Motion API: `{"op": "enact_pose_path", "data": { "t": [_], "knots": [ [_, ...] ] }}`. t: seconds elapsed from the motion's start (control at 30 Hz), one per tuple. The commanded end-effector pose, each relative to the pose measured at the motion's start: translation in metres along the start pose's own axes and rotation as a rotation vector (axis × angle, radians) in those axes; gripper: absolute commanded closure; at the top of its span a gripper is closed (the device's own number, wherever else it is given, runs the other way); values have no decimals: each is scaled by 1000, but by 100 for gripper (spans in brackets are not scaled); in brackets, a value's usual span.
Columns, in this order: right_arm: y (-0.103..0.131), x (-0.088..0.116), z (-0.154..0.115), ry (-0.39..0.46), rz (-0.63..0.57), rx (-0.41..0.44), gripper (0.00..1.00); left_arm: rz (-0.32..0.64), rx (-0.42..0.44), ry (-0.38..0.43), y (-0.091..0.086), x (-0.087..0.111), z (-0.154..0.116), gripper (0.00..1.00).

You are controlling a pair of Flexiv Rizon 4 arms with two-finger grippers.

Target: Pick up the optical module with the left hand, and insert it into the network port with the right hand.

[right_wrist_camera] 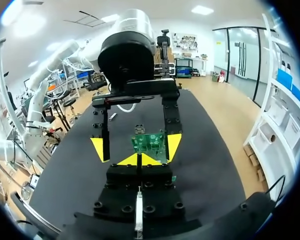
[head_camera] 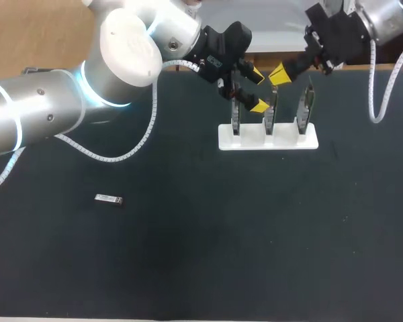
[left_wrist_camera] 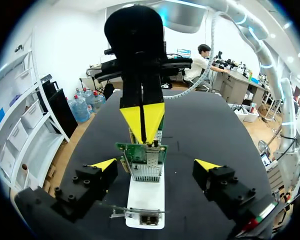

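The optical module (head_camera: 109, 198), a small silver bar, lies alone on the dark table at the left, far from both grippers. My left gripper (head_camera: 256, 90) hangs open above the white stand (head_camera: 269, 137), between its leftmost and middle green network cards. In the left wrist view its fingers (left_wrist_camera: 156, 165) straddle empty space, with the middle card (left_wrist_camera: 142, 159) and its metal port cage just ahead. My right gripper (head_camera: 279, 75) faces it from the other side, shut with nothing visible in it, tips (right_wrist_camera: 140, 160) pressed together close to the middle card (right_wrist_camera: 150, 142).
The stand (left_wrist_camera: 146, 202) holds three upright cards in a row at the back middle of the table. The two grippers are close together over it. A white cable (head_camera: 121, 155) from my left arm droops onto the mat.
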State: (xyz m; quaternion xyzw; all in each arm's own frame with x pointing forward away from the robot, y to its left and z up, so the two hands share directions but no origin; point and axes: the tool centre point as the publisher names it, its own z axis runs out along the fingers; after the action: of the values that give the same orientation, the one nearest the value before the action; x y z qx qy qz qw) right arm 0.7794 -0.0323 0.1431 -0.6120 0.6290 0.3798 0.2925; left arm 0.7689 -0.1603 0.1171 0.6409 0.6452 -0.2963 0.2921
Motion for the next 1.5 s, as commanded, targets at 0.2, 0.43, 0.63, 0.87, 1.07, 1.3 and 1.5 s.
{"op": "enact_pose_path", "data": {
  "t": [0.2, 0.43, 0.63, 0.87, 1.07, 1.3, 1.5],
  "knots": [
    [6, -23, -23, -61, -84, 18, 100, -1, 3, 5, 2, -1, 1, 0],
    [16, -19, -55, -85, -130, 33, 100, -1, 3, 5, 2, -1, 1, 0],
    [29, -4, -76, -122, -170, 1, 100, -1, 3, 5, 2, -1, 1, 0],
    [36, 17, -82, -51, -130, 20, 100, -1, 3, 5, 2, -1, 1, 0],
    [38, 30, -84, -62, -119, 23, 100, -1, 3, 5, 2, -1, 1, 0],
    [35, 46, -88, -72, -92, 46, 100, -1, 3, 5, 2, -1, 1, 0],
    [28, 54, -95, -92, -82, 57, 100, -1, 3, 5, 2, -1, 1, 0]
  ]
}}
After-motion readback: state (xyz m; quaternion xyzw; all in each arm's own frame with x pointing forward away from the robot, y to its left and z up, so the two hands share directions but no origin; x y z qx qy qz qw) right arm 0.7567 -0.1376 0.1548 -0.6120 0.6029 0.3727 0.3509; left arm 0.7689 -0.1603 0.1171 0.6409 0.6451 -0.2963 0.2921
